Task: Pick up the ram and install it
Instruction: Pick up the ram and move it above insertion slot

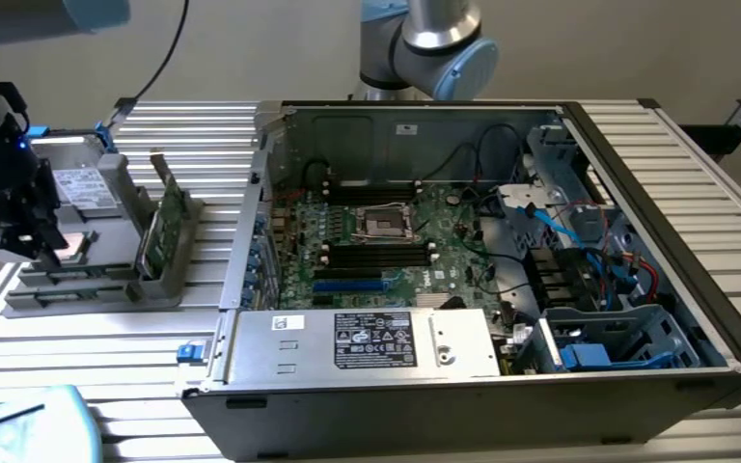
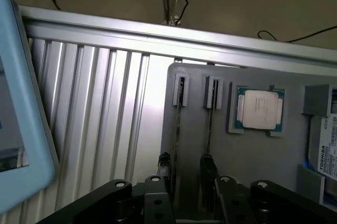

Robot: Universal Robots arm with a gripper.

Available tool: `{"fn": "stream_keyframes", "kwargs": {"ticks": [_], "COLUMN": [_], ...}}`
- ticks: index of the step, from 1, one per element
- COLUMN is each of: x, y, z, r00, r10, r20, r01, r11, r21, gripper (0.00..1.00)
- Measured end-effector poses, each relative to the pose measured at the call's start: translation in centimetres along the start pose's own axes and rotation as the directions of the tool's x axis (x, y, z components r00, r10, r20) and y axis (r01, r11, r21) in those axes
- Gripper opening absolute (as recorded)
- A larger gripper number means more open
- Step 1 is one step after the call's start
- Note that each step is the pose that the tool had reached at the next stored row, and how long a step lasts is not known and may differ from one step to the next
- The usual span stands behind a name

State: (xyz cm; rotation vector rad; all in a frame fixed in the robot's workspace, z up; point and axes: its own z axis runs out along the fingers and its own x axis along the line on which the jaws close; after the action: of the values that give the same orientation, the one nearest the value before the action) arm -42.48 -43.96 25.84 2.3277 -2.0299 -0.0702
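Ram (image 2: pixel 178 124) stands edge-on in a slot of the grey fixture (image 1: pixel 72 297), which sits on the ribbed tabletop (image 1: pixel 100 349) at the exterior view's left. Hand (image 2: pixel 186 167) hovers just above it with its fingers apart. The stick is below them and nothing is gripped. Second slot is just beside the first; can't tell if it's filled. CPU (image 2: pixel 258 109) and hard drive (image 2: pixel 324 153) lie in the same fixture. Green card with bracket (image 1: pixel 173 217) stands on the fixture's edge toward the open PC case (image 1: pixel 474 241), centre-right of the exterior view.
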Motion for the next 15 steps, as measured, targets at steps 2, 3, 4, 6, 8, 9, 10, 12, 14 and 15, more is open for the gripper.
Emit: {"fn": "stream_keyframes", "kwargs": {"ticks": [2, 3, 4, 6, 8, 9, 10, 12, 14, 15], "x": [0.0, 0.0, 0.0, 0.0, 0.0, 0.0, 0.0, 0.0, 0.0, 0.0], "y": [-0.02, -0.04, -0.05, -0.07, -0.1, -0.11, -0.12, -0.09, 0.1, 0.18], "z": [0.36, 0.55, 0.73, 1.1, 1.46, 1.64, 1.81, 2.18, 2.56, 2.75], "r00": [1.0, 0.9999, 0.9999, 0.9998, 0.9997, 0.9996, 0.9995, 0.9993, 0.9992, 0.9991], "r10": [-0.006, -0.01, -0.013, -0.019, -0.026, -0.029, -0.032, -0.036, -0.041, -0.043], "r20": [-0.0005, -0.0008, -0.001, -0.0014, -0.0018, -0.002, -0.0023, -0.0026, -0.0029, -0.003], "r01": [0.006, 0.01, 0.013, 0.019, 0.026, 0.029, 0.032, 0.036, 0.041, 0.043], "r11": [1.0, 0.9999, 0.9999, 0.9998, 0.9997, 0.9996, 0.9995, 0.9993, 0.9992, 0.9991], "r21": [0.0, -0.0001, 0.0, 0.0, -0.0001, -0.0001, -0.0001, -0.0001, -0.0001, 0.0], "gripper": [0.37, 0.37, 0.37, 0.37, 0.37, 0.37, 0.37, 0.37, 0.37, 0.37]}}
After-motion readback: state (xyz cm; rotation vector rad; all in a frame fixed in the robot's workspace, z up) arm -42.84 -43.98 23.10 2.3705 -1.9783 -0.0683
